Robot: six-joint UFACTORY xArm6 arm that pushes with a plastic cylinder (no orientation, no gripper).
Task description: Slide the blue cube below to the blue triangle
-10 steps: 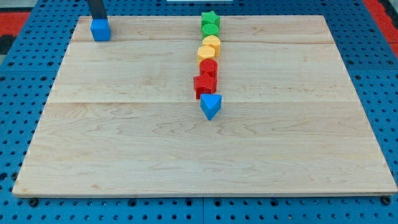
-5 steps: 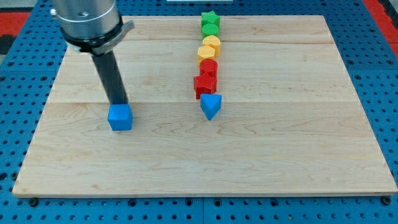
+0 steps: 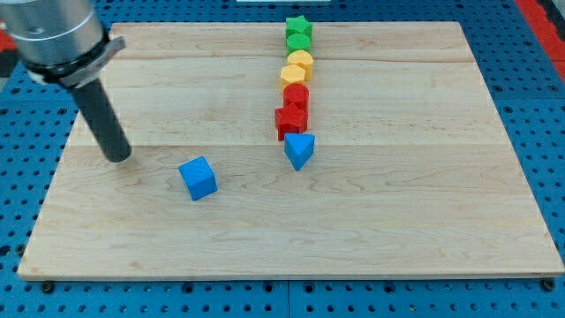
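Note:
The blue cube (image 3: 198,177) lies on the wooden board (image 3: 291,247), left of and a little below the blue triangle (image 3: 299,150), turned at an angle. My tip (image 3: 117,157) rests on the board to the left of the cube and slightly above it, apart from it by a clear gap. The blue triangle sits at the bottom end of a column of blocks near the board's middle.
Above the blue triangle runs a column: a red star (image 3: 290,120), a red block (image 3: 297,95), a yellow block (image 3: 292,77), a yellow block (image 3: 299,62), a green block (image 3: 298,41) and a green star (image 3: 297,25). Blue pegboard surrounds the board.
The blue cube has slid down and to the right, from the top left corner toward the triangle, and has rotated. My tip has since pulled away to the cube's left.

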